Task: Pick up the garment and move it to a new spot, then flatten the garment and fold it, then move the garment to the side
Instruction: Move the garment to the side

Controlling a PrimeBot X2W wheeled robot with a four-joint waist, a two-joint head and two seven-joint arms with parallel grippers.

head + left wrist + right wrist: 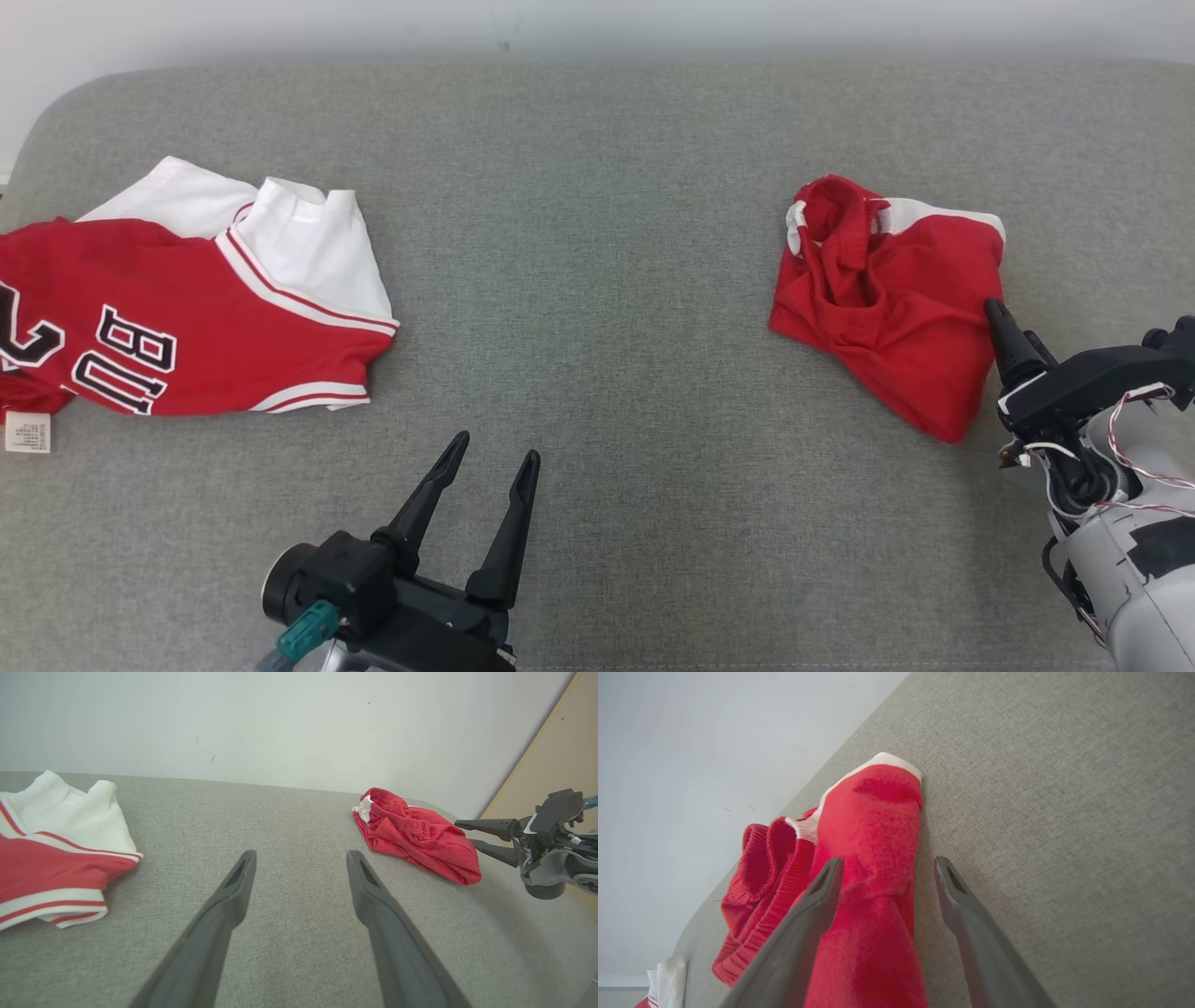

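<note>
The garment, a bunched pair of red shorts (887, 299) with white trim and an elastic waistband, lies at the right on the grey fabric surface (597, 187). My right gripper (994, 313) is open at the shorts' right edge. In the right wrist view (888, 863) its jaws straddle that edge, one finger over the red cloth (878, 812) and the other over bare grey fabric. From the left wrist view the shorts (416, 835) and the right gripper (465, 833) appear at the right. My left gripper (496, 446) stands open and empty near the front middle, far from the shorts.
A red and white jersey (187, 317) with black lettering lies flat at the left, its tag at the far left edge. It is also seen at the left of the left wrist view (56, 858). A pale wall runs behind the surface.
</note>
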